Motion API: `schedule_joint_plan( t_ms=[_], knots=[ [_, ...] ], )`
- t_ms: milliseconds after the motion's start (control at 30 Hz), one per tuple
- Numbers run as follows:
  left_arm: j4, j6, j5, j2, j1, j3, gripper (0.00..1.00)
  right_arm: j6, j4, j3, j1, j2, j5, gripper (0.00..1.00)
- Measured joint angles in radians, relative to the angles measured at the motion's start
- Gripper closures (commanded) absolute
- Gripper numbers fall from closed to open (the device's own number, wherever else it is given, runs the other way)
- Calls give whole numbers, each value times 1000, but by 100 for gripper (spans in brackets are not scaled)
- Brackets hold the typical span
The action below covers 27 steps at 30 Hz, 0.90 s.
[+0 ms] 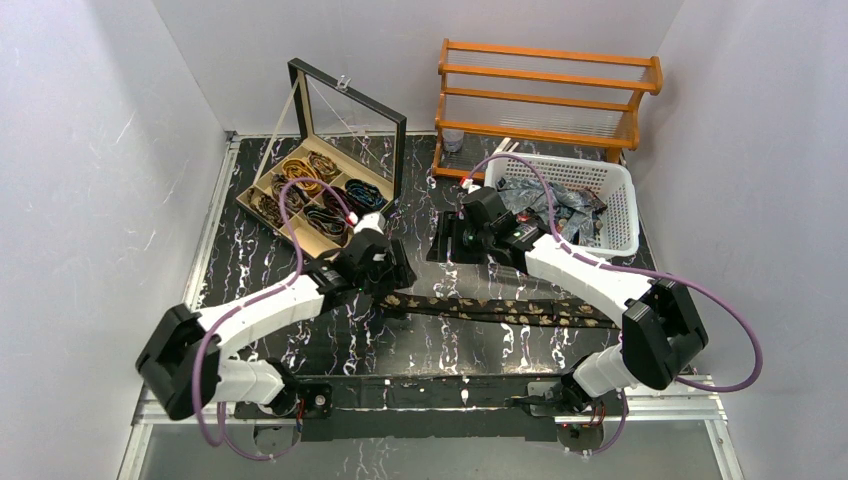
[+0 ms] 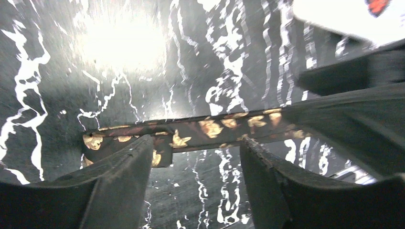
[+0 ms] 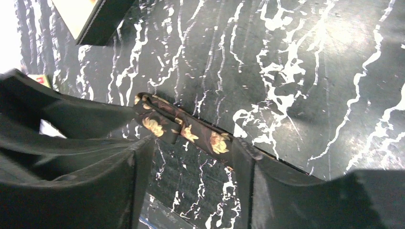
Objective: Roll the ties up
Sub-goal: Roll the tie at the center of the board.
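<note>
**A:** How far along are you?

**B:** Partway, I'd judge. Start with the black marbled desk point(image 1: 450, 345). At its far edge are a wooden rack point(image 1: 545, 95) and a white basket point(image 1: 625, 215) holding loose ties point(image 1: 570, 205) that are not rolled. I can't count them. Left of those, the open compartment box point(image 1: 262, 190) has rolled ties point(image 1: 300, 185) coiled in most of its cells.

**A:** And the one in hand?

**B:** It isn't in hand. The dark tie with gold flowers point(image 1: 500, 308) lies flat along the desk in front of my arms, stretched out and not coiled. My left claw point(image 2: 197, 143) hangs over its left end with the fingers apart, bare desk showing between them and nothing gripped. My right claw point(image 3: 193, 143) is spread too, and the tie passes just beyond its tips.

**A:** Any start on the roll?

**B:** Only the folded tip point(image 3: 150, 117), doubled over once. Rolling this one up, boxing it and emptying the basket all remain.
</note>
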Motion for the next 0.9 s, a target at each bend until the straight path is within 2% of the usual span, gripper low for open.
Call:
schedule_joint_plan(
  t_ms=[100,267,500,633,833,900],
  knots=[
    [-59,6,-59,-105,2,35,28,-77,119,-55,-3,-14,-84,10],
    [-166,0,-101,-219,67,5,26,-307,338,-175,26,-5,-214,2],
    [-257,0,-6,-257,295,-119,22,-643,491,-126,149,189,-276,1],
    [-284,9,39,-273,332,-130,21,-777,505,-77,208,297,-298,1],
    [-292,19,77,-299,351,-135,21,-879,525,-55,245,377,-307,1],
    [-293,19,84,-301,355,-135,21,-905,531,-44,246,407,-303,6]
  ],
)
